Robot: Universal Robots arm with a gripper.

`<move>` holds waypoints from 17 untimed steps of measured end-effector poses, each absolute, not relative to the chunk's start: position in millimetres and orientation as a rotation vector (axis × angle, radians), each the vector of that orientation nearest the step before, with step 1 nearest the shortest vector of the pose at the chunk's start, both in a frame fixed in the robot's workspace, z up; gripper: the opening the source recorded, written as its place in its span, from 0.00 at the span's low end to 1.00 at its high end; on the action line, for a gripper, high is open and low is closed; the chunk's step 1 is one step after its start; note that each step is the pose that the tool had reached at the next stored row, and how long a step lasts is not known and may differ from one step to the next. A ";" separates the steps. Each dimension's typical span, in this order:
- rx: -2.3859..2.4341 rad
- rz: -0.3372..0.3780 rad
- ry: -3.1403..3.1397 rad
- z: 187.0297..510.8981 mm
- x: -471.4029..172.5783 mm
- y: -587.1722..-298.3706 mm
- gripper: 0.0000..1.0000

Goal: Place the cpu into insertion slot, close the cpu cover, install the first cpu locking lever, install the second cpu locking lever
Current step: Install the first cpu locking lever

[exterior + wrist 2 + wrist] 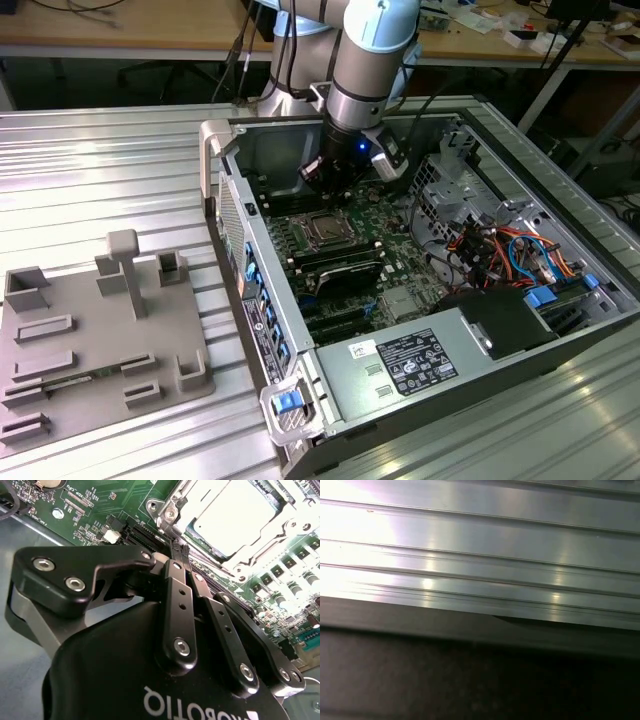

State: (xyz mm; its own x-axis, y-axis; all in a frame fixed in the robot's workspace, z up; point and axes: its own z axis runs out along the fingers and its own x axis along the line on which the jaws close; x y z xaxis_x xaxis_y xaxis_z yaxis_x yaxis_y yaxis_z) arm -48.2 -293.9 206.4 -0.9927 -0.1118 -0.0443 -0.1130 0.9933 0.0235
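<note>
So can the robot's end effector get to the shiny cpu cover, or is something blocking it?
Probably yes. The shut end effector hovers right beside the cpu cover in the open computer case, with nothing between them.

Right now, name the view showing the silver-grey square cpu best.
Second wrist view: the silver-grey square cpu appears large, inside its silver frame. Exterior view: a tiny square on the green board. First wrist view: ribbed metal sheet.
</note>
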 end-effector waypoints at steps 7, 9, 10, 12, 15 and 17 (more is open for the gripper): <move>-0.175 0.040 3.094 206.5 -48.3 -295.1 0.11; -0.174 0.040 3.094 206.5 -48.3 -297.1 0.11; -0.174 0.041 3.094 206.5 -48.3 -298.2 0.11; -0.175 0.040 3.093 206.4 -48.2 -300.2 0.11; -0.174 0.040 3.094 206.4 -48.3 -300.7 0.11; -0.174 0.040 3.094 206.1 -48.0 -300.7 0.11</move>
State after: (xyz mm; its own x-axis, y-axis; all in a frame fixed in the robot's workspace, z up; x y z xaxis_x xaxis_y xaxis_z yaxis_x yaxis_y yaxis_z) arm -48.0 -300.7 206.1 -0.9927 -0.1118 -0.0442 -0.1129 0.9933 0.0236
